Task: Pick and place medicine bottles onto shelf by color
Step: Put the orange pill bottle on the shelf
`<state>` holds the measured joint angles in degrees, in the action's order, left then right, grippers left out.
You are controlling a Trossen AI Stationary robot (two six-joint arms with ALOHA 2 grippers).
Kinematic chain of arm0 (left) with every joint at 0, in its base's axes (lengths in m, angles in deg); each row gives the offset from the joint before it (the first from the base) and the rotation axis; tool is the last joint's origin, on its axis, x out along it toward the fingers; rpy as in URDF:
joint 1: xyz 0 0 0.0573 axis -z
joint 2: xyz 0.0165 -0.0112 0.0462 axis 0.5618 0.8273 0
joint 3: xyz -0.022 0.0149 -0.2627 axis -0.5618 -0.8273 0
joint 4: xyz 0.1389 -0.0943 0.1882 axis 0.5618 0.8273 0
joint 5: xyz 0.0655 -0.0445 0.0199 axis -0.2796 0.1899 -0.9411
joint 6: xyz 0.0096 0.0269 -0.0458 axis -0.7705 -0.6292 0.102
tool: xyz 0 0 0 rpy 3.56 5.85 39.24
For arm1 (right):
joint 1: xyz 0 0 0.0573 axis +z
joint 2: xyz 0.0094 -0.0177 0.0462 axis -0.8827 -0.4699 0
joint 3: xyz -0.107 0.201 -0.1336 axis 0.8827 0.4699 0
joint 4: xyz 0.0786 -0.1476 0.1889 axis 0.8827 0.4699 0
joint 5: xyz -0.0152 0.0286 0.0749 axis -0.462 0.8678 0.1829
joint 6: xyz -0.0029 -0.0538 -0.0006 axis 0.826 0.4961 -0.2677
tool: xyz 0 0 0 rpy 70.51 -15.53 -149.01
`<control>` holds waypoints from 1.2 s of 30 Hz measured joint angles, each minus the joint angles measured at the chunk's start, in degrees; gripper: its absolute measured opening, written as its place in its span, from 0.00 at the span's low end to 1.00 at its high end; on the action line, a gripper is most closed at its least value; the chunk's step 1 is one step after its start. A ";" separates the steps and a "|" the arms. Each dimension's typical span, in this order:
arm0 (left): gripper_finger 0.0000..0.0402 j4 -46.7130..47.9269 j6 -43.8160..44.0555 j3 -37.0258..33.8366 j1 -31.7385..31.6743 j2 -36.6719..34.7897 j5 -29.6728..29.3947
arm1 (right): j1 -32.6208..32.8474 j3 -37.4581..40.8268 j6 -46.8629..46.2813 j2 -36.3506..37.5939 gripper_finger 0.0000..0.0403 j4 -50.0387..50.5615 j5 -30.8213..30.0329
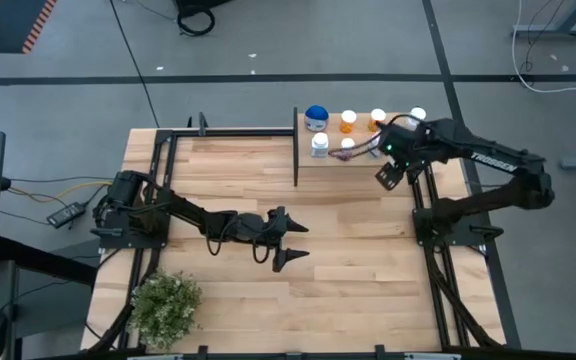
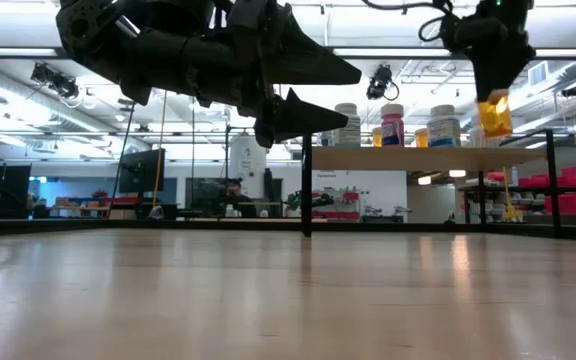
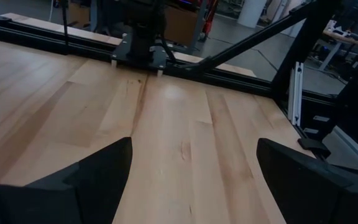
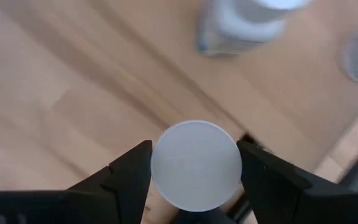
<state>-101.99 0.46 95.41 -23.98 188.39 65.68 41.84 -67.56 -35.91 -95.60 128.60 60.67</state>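
A light plank tabletop (image 1: 298,230) fills the black-framed work area, with a workshop visible beyond it in the low view. The right gripper (image 4: 194,171) grips an orange bottle with a white cap (image 4: 196,165) between its two fingers (image 4: 129,174), clamped at the cap, and hangs just in front of the shelf (image 2: 408,158), the bottle's amber body (image 2: 495,113) clear of the panel. Just beyond the gripper, a white bottle (image 4: 244,22) stands on the shelf; farther along it, the blue bottle (image 1: 316,117), orange bottles (image 1: 348,122) and a pinkish bottle (image 2: 393,125) already stand in a loose group. The left gripper (image 1: 290,243) waits well apart over the middle of the table, its fingers spread wide and empty, and a potted plant (image 1: 165,305) sits at the table's near corner. Risk, as a judgement: the shelf is crowded, so lowering the held bottle off its colour group, or too close beside a standing neighbour, could knock that bottle over; a release made before the base meets the panel could let the bottle tip or roll off the shelf edge.
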 joint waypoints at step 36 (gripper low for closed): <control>0.87 -0.48 0.42 0.00 0.95 0.00 0.01 | -35.22 0.79 6.79 1.52 0.58 -5.80 3.34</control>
<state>-102.47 0.88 95.41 -23.03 188.39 65.69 6.62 -66.77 -29.12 -94.09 122.80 64.01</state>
